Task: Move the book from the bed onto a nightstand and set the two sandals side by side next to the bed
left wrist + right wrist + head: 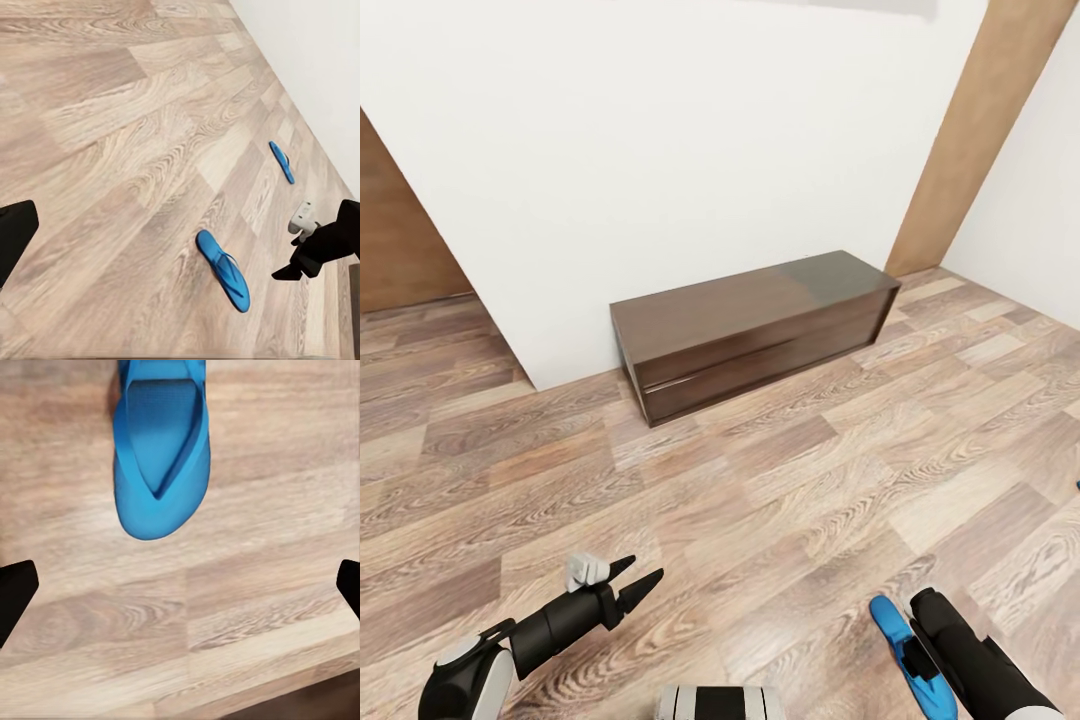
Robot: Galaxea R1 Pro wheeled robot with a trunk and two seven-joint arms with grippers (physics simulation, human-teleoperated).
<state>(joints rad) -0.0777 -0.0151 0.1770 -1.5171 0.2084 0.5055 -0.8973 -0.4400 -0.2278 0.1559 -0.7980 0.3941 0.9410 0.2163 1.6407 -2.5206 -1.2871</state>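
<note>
Two blue sandals lie flat on the wood-plank floor (760, 480), and the left wrist camera catches both at once: the nearer sandal (222, 270) sits just beside the dark right arm, while the farther sandal (282, 161) rests well apart from it, close to the white wall (315, 67). From the head camera, a long low dark bench (755, 330) stands against the white wall ahead, with a brown door (400, 240) to its left and a tall brown panel (980, 130) rising on the right. Down at the bottom of that view the left gripper (638, 582) hangs over bare floor with its two black fingers spread apart and nothing between them. On the other side, the right arm (975, 665) reaches down over the nearer sandal, whose blue toe end pokes out beside the arm. Looking along the right gripper (180, 585), the fingers stand wide at either edge of the picture, released, and the sandal lies on the planks beyond them, not between the tips and not touched. A tiny sliver of blue shows at the far right edge of the head view, too small to identify.
</note>
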